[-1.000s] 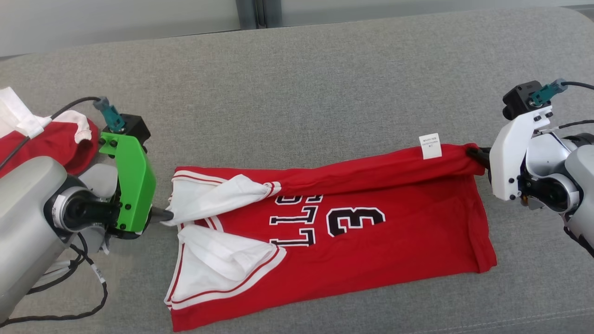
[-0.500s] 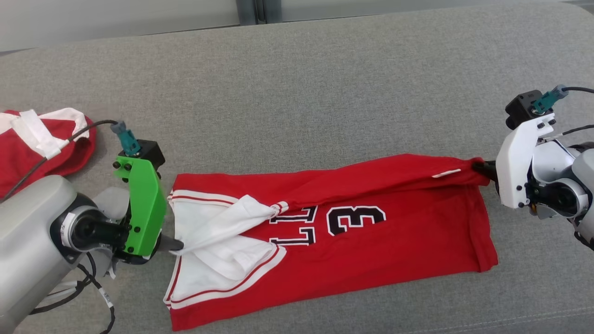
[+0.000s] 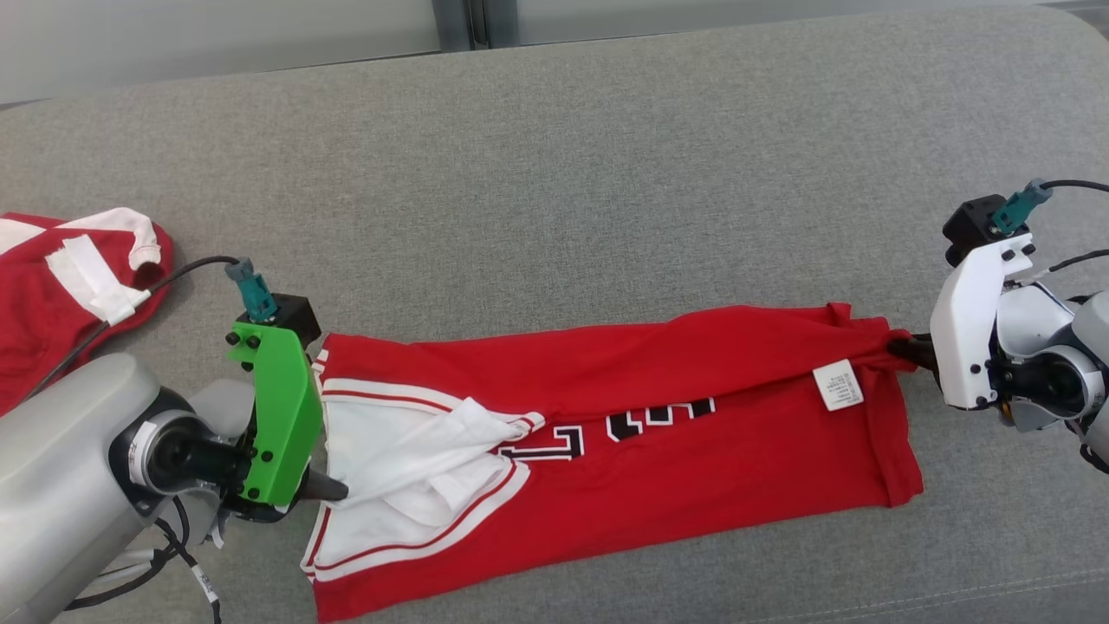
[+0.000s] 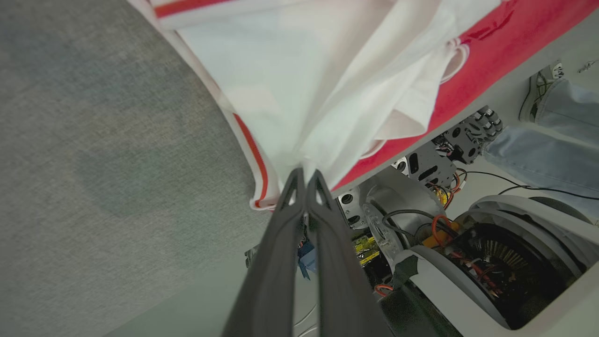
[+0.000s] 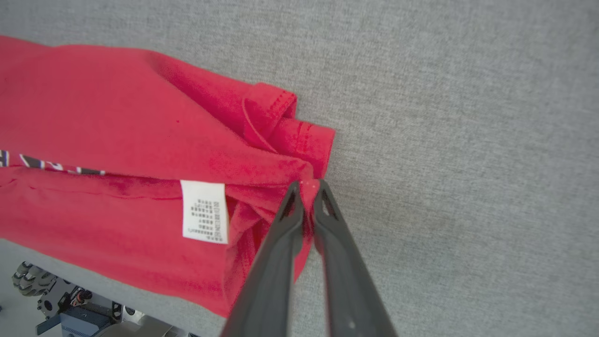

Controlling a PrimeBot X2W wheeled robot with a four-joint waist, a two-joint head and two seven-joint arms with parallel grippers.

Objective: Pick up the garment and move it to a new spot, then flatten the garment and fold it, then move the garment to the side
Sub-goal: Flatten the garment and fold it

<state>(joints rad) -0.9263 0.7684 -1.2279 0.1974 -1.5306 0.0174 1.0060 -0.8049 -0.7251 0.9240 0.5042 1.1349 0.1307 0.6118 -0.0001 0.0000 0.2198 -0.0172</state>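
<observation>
Left claw (image 3: 340, 492): clamped on white armhole cloth of the jersey (image 3: 676, 485)
Right claw (image 3: 894, 348): pinching its red hem corner — care label (image 3: 838, 385) just beside
Grey cushion (image 3: 606, 173): bears the jersey, doubled lengthwise

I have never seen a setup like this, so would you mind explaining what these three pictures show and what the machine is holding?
This is a two-armed robot folding clothes. The wide picture comes from a camera on its head, looking down at a grey padded surface. Its left arm, with a green bracket, is at the lower left; its right arm, with a white bracket, at the right. The other two pictures come from a camera on each wrist, looking along that arm's two dark fingers. A red jersey lies stretched between the arms. The left jaws are shut on its white inner fabric; the right jaws are shut on the red hem corner, near a white label. Another red-and-white garment lies at the far left.
</observation>
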